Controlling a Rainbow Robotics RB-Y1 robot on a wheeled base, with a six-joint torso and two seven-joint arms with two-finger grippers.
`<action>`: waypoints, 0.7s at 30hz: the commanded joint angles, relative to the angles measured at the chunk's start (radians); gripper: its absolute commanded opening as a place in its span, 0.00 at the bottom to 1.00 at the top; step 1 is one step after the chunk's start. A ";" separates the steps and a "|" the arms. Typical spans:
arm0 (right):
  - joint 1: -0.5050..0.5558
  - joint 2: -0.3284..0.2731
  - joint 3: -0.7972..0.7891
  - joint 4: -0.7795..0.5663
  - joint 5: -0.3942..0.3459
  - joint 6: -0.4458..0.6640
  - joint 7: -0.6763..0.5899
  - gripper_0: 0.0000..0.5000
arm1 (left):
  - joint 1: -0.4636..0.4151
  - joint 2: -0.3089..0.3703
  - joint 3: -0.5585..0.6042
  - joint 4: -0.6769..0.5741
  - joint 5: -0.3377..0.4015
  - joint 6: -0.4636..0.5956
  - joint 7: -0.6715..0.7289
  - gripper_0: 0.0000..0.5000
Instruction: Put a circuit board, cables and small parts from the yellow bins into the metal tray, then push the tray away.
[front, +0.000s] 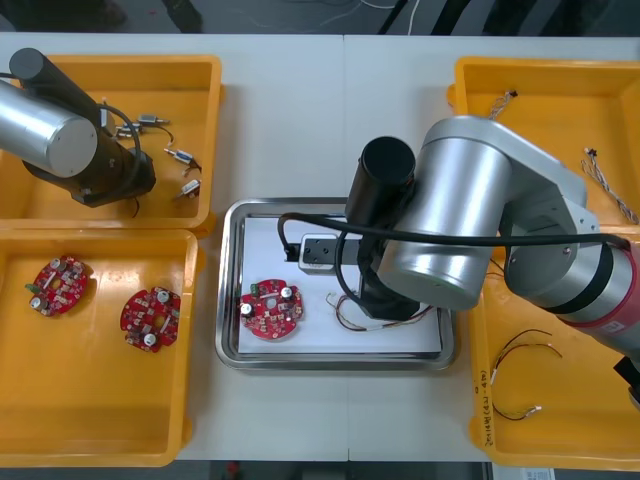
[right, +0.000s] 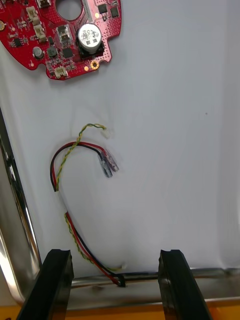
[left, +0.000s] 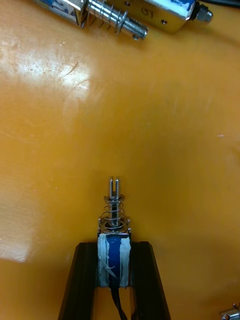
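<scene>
My left gripper (left: 114, 285) is shut on a small metal part (left: 114, 235) with blue tape and a spring, over the floor of the far left yellow bin (front: 205, 90). More small metal parts (left: 117, 15) lie beyond it. My right gripper (right: 116, 287) stands open inside the metal tray (front: 228, 352), low over its white floor near the tray's rim (right: 15, 225). A red and yellow cable (right: 75, 150) lies loose between and beyond its fingers. A red circuit board (front: 270, 308) rests in the tray too, beyond the cable in the right wrist view (right: 60, 35).
Two more circuit boards (front: 60, 285) (front: 150, 318) lie in the near left bin. The far right bin holds twisted cables (front: 608, 180), the near right bin black cables (front: 520, 378). A black cable with a grey block (front: 318, 250) is part of my right arm above the tray.
</scene>
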 joint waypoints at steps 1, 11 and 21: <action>-0.031 0.036 -0.114 -0.070 -0.004 0.071 -0.034 1.00 | -0.045 -0.006 -0.017 0.002 -0.005 -0.011 -0.041 0.00; -0.039 0.033 -0.324 -0.095 -0.008 0.071 -0.042 1.00 | -0.046 -0.004 0.054 -0.004 0.007 0.046 -0.055 0.00; -0.043 -0.006 -0.505 -0.029 -0.008 0.071 -0.034 1.00 | -0.081 -0.004 0.129 -0.027 0.007 0.175 -0.063 0.00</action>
